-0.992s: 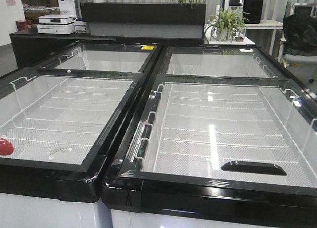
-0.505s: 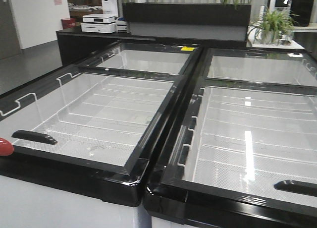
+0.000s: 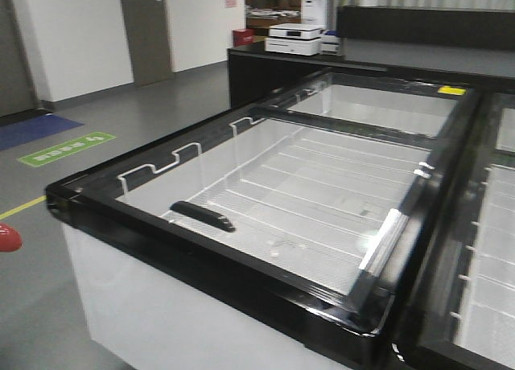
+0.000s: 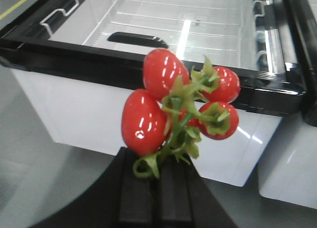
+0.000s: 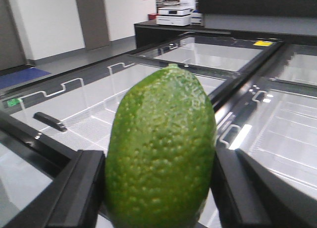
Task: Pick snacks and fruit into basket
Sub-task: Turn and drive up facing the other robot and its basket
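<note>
- Front view: two glass-topped black-framed chest freezers (image 3: 265,193) stand side by side; the nearer one has one black lid handle (image 3: 203,215). No basket or snacks show here. A red sliver (image 3: 8,237) at the left edge, left of the freezer, is probably the tomatoes.
- Left wrist view: the left gripper (image 4: 157,176) is clamped on the green stem of one cluster of five glossy red tomatoes (image 4: 171,104), which stands above the fingers, before the freezer's front edge.
- Right wrist view: the right gripper (image 5: 159,188) squeezes one bumpy green lime-like fruit (image 5: 161,153), long axis upright, over the freezer lids.
- With both fruits held and no basket in sight, neither arm can be judged nearer.
</note>
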